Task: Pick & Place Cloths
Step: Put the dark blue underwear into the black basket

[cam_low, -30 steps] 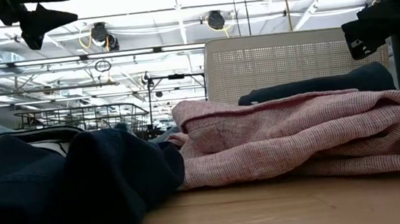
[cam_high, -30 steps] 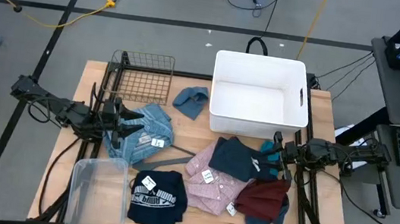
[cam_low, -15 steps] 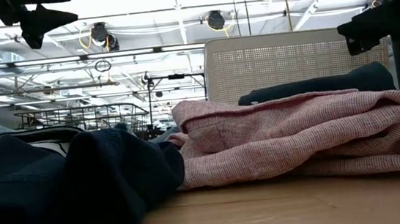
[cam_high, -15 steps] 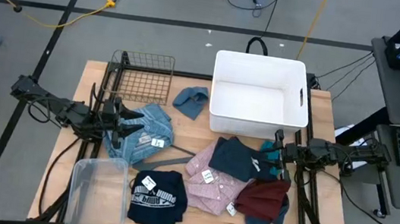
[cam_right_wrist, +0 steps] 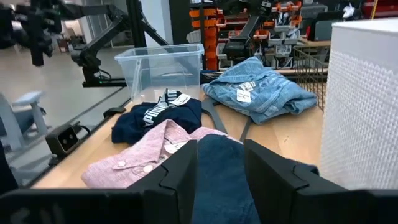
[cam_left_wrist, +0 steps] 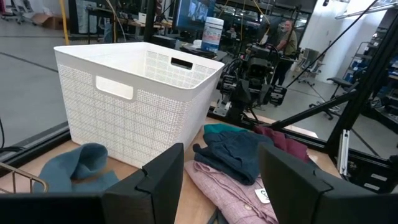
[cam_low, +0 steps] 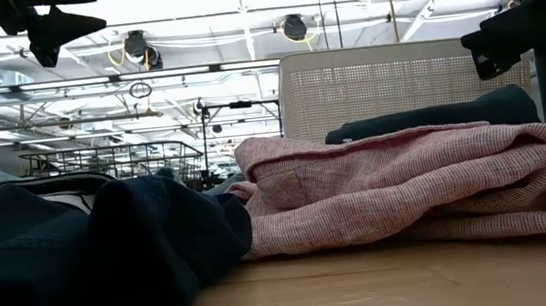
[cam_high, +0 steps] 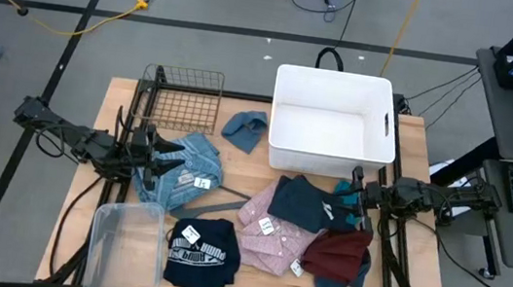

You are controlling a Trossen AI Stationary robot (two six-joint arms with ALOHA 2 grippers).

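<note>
High view: cloths lie scattered on the table (cam_high: 397, 278), unsorted. The right claw (cam_high: 356, 197), fingers parted and empty, hovers over the navy garment (cam_high: 298, 204), likely lining up a grab. The left claw (cam_high: 159, 152) waits open above the denim (cam_high: 185, 169).

A white basket (cam_high: 334, 120) stands at the table's (cam_high: 414, 271) far edge. Left of it sits a wire rack (cam_high: 182, 99); a clear plastic bin (cam_high: 126, 249) lies well apart, near-left.
</note>
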